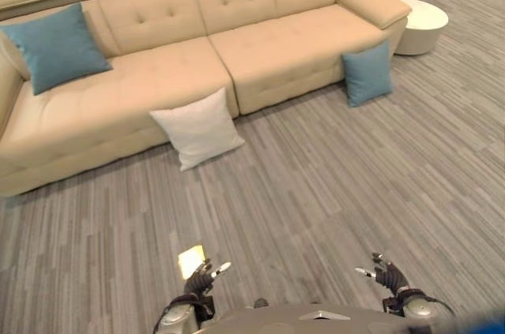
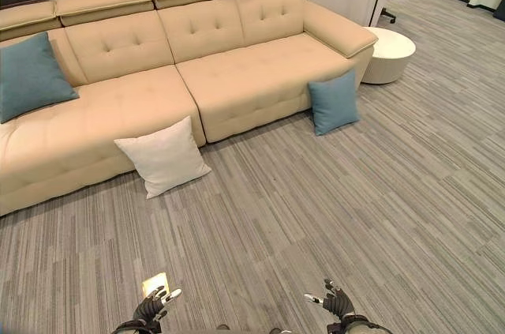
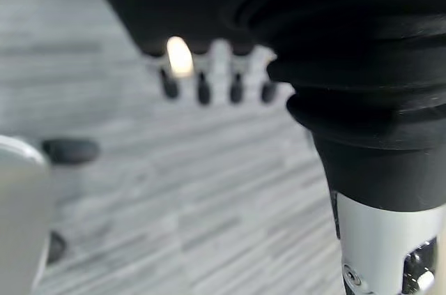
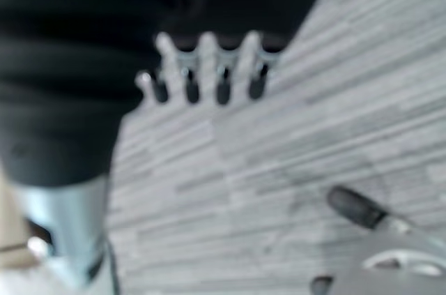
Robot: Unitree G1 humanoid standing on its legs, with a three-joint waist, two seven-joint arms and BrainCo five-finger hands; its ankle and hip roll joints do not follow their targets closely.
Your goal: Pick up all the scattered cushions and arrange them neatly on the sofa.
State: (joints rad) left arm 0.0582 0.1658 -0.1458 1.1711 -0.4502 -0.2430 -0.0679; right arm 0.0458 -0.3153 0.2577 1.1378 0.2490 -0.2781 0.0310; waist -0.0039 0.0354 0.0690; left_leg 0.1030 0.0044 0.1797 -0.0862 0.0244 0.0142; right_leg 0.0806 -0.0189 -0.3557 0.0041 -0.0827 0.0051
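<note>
A long beige sofa point(image 1: 197, 42) stands across the far side of a grey striped floor point(image 1: 331, 192). One teal cushion point(image 1: 57, 46) already sits on the sofa, propped upright against the backrest at its left end. A white cushion point(image 1: 199, 127) lies off the sofa, on the floor, leaning against the front of the seat near the seam between the two seat sections. A second teal cushion point(image 1: 368, 73) is also on the floor, standing on edge against the sofa's front near its right arm. Past that arm, a round white stool point(image 1: 420, 24) stands on the floor, apart from the cushions. Both hands hang low at the near edge of the head views, well apart from every cushion and touching nothing. The left hand point(image 1: 201, 277) has its fingers relaxed and loosely extended, holding nothing; its wrist view shows the dark fingertips point(image 3: 202, 89) in a row over bare floor. The right hand point(image 1: 388, 275) is likewise released and empty, thumb pointing inward, and in its wrist view the fingers point(image 4: 209, 72) are spread above the floor.
</note>
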